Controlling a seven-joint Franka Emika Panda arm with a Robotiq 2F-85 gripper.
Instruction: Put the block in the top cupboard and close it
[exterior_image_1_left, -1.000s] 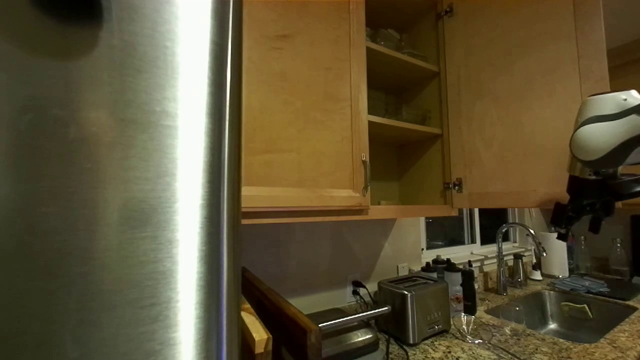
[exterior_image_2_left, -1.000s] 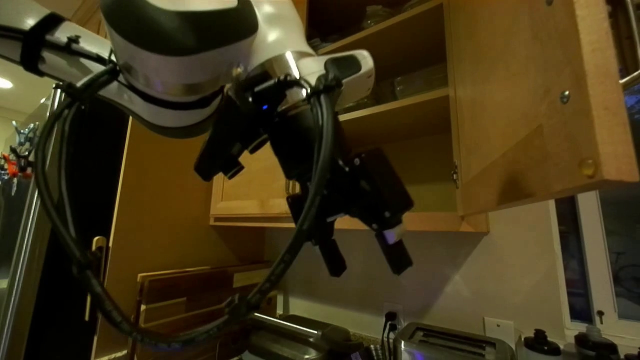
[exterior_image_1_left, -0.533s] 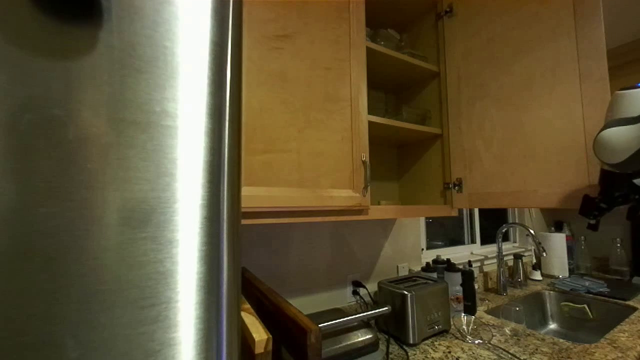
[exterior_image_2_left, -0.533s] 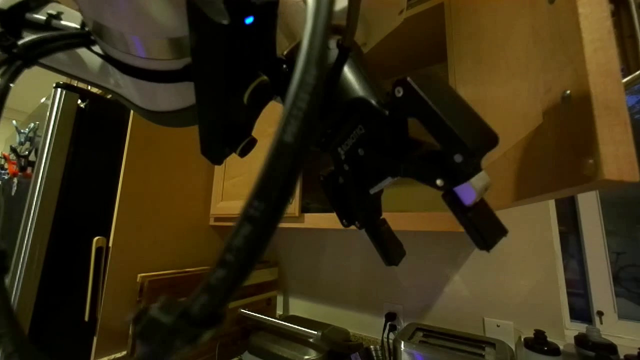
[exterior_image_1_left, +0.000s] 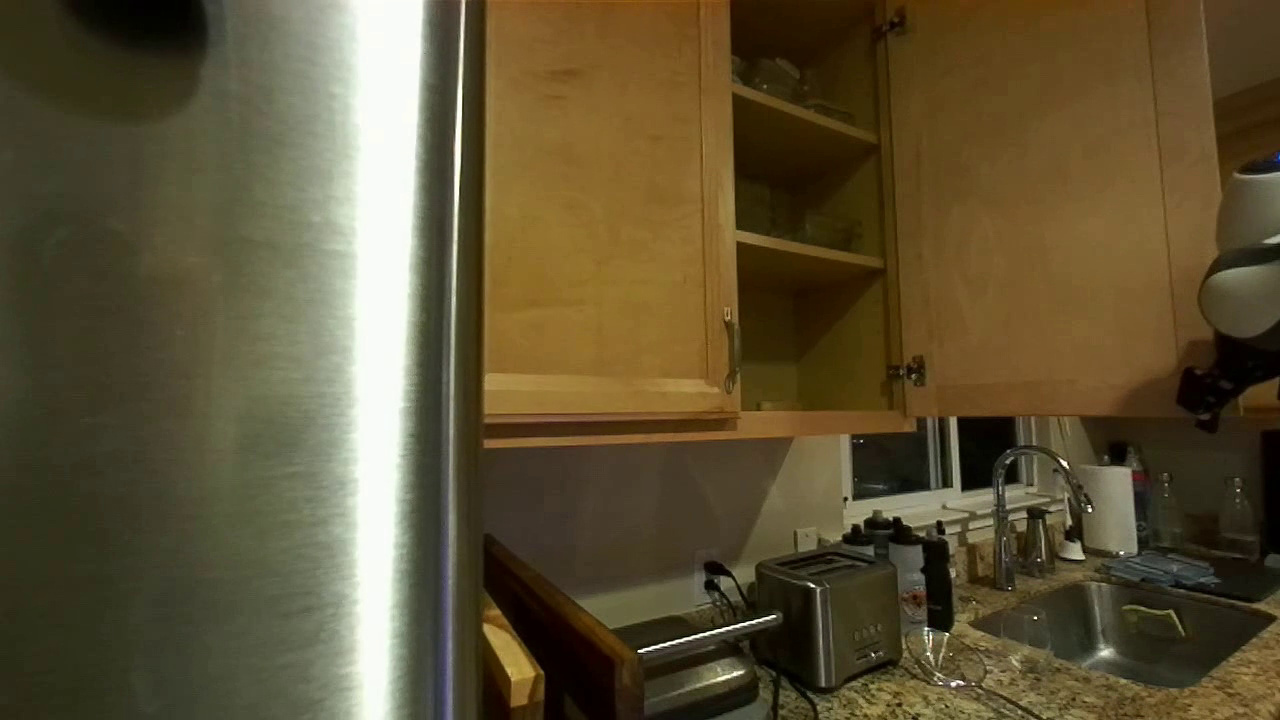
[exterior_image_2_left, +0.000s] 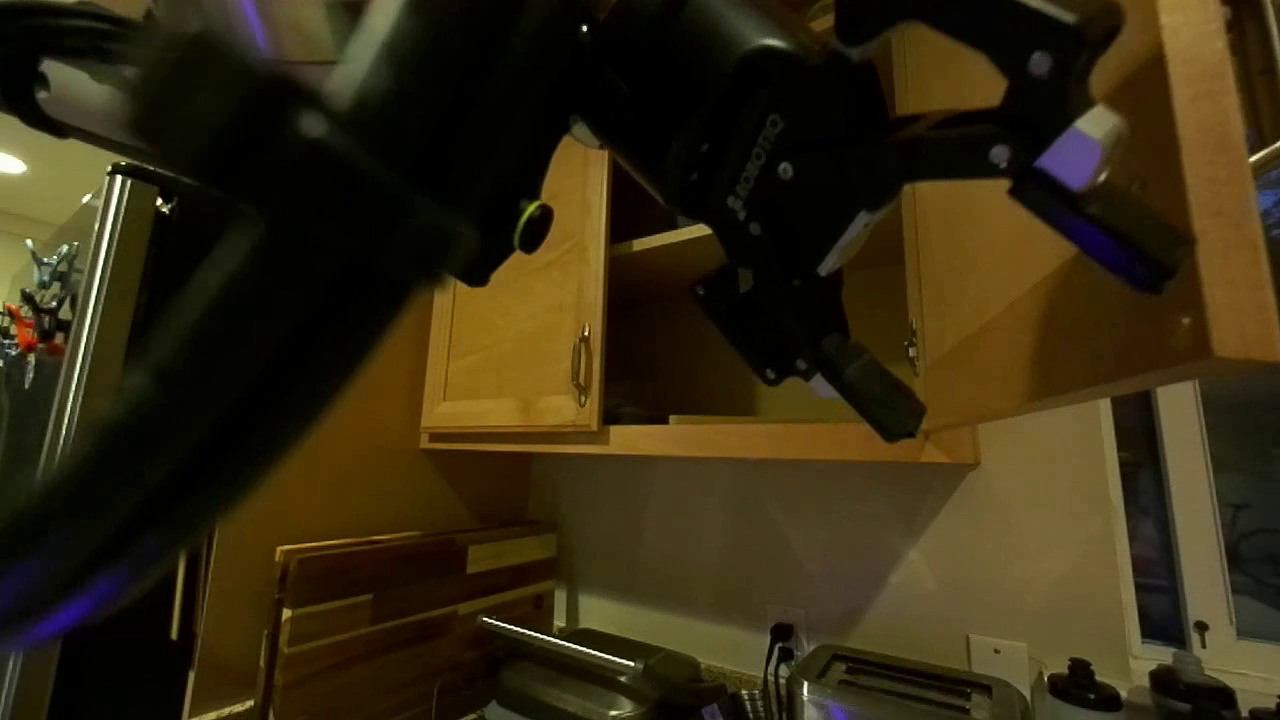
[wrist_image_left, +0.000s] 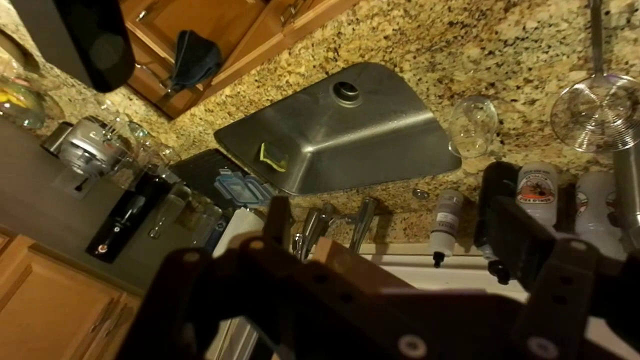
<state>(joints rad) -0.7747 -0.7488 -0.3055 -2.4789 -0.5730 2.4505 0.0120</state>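
- A kitchen: a granite counter (wrist_image_left: 425, 35) runs below the cupboard (exterior_image_1_left: 820, 424), with a pale wall (exterior_image_2_left: 690, 540) between.
- The fridge (exterior_image_1_left: 230, 400) stands on the cupboard's closed-door side.
- The cupboard's closed door (exterior_image_1_left: 595, 200) carries a bar handle (exterior_image_2_left: 582, 365); its open door (exterior_image_1_left: 1040, 200) is swung wide, inner face showing in both exterior views.
- The block (exterior_image_2_left: 735, 419) lies on the cupboard's floor, under both shelves (exterior_image_1_left: 808, 250), close to the front edge; only a slim pale strip of it shows.
- Glassware (exterior_image_1_left: 775, 78) sits on the shelves inside the cupboard.
- The gripper (exterior_image_2_left: 1022, 335) is unclenched, fingers (exterior_image_2_left: 870, 385) spread wide; it hangs outside the cupboard, by the inner face of the open door, near that door's free lower corner. Whether it touches the wood I cannot tell.
- The arm (exterior_image_1_left: 1245, 295) is outside the cupboard too; its thick cable (exterior_image_2_left: 230, 420) is blurred.
- Boards (exterior_image_2_left: 410, 630) stand on edge below the cupboard's closed door.
- Next to the boards, also below the cupboard, sits an appliance (exterior_image_1_left: 700, 685) with a metal handle (exterior_image_1_left: 710, 638).
- The toaster (exterior_image_1_left: 835, 620) is below the cupboard's opening.
- Bottles (exterior_image_1_left: 908, 575) stand below the cupboard, towards its hinge end; the window (exterior_image_1_left: 900, 465) is past that end.
- The sink (wrist_image_left: 380, 150) lies below the cupboard's level and past its hinge end, with a sponge (wrist_image_left: 273, 157) in it and the faucet (exterior_image_1_left: 1003, 520) just beside.
- In the wrist view, a glass (wrist_image_left: 474, 127) and a strainer (wrist_image_left: 592, 117) rest on the counter, lower than the cupboard, the glass nearer the sink.
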